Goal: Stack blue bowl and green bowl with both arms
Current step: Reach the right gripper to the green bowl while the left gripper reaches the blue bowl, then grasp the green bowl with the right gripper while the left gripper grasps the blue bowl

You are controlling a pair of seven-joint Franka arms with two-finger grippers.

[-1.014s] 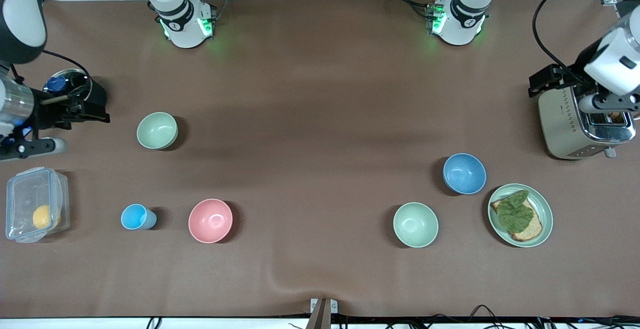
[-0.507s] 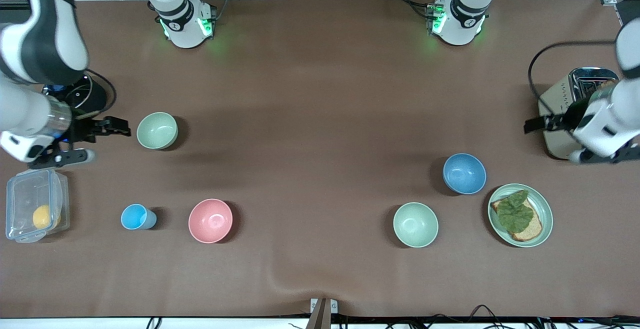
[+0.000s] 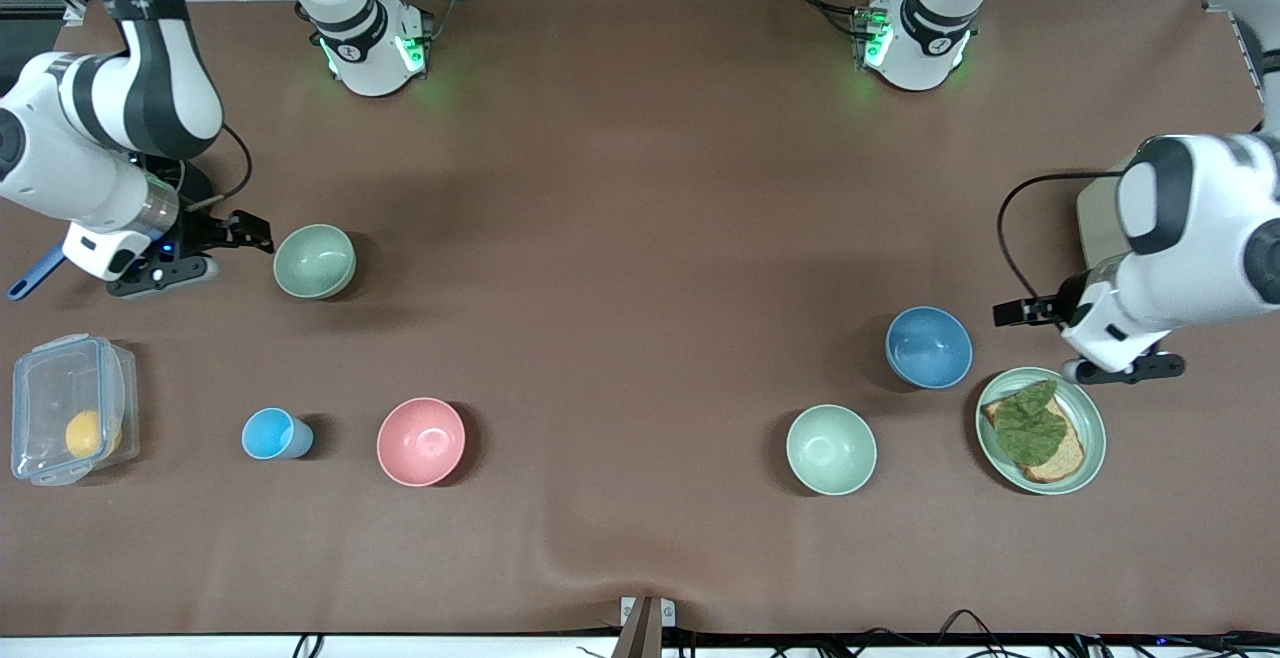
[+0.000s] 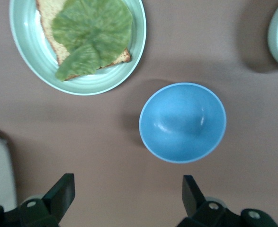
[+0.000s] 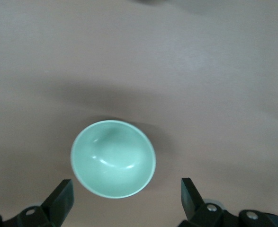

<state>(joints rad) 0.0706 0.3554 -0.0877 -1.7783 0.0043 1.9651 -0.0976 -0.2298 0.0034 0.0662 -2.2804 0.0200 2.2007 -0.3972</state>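
We see the blue bowl (image 3: 928,347) sitting on the worktop (image 3: 640,188) just beside the left tool (image 3: 1020,312), toward the left arm's end, so this arm is nearer. The left tool's fingers stand apart and empty, as do the right tool's (image 3: 255,233), just beside the green bowl (image 3: 314,261), well apart from the blue bowl. We count two green bowls, with the second green bowl (image 3: 831,449) near the blue one, one pink bowl (image 3: 421,441), and one cup (image 3: 272,434).

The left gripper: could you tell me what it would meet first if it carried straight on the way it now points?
Most likely the blue bowl: the open left gripper points at it across bare table, though still well above the table.
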